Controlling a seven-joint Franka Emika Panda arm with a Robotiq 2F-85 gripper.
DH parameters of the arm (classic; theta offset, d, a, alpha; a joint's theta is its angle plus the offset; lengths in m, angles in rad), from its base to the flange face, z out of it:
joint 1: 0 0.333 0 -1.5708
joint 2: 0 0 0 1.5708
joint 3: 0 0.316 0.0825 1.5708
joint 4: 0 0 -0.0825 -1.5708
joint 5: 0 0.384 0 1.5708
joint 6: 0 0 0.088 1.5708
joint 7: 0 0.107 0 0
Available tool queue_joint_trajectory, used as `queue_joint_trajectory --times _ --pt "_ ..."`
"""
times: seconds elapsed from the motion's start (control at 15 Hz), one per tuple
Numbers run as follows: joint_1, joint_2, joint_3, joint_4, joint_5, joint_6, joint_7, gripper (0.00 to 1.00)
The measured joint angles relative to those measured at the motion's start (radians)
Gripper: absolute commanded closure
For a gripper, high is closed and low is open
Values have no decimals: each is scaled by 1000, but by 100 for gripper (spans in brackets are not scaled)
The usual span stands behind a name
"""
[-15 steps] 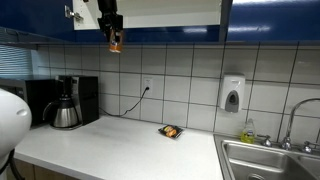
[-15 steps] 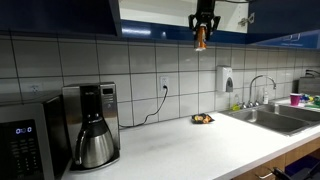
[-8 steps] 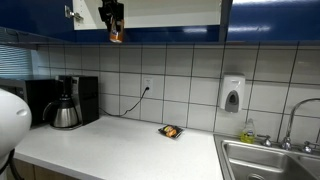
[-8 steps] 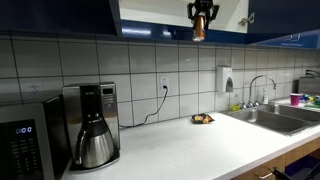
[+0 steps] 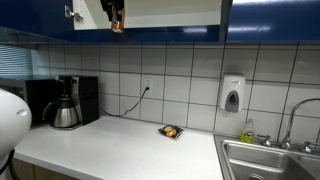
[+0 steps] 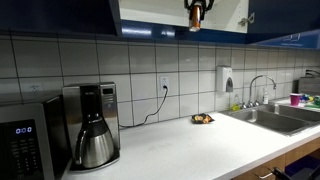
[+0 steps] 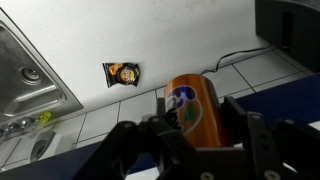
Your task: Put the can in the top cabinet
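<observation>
In both exterior views the gripper (image 5: 116, 13) hung at the open front of the top cabinet (image 5: 170, 35), with the can (image 5: 118, 25) just above its lower edge. The wrist view showed the grip: both fingers (image 7: 240, 120) clamped the can's sides, and a small dark bag (image 7: 121, 73) lay well below the cabinet.

Cannot see arm above gripper (image 5: 117, 18) in both exterior views: cropped at top edge, as is top cabinet (image 5: 275, 20). Can (image 6: 196, 18) tiny there, label unreadable. In wrist view, can's lower part hidden behind blurred fingers (image 7: 243, 128). Bag's label too small to read in exterior views. Sink (image 5: 262, 160) cut by frame corner.
</observation>
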Motion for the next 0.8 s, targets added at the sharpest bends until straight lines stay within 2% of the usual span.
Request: queue_joint_trajectory --times 0.8 --pt "7 159 1 308 -10 -111 48 65"
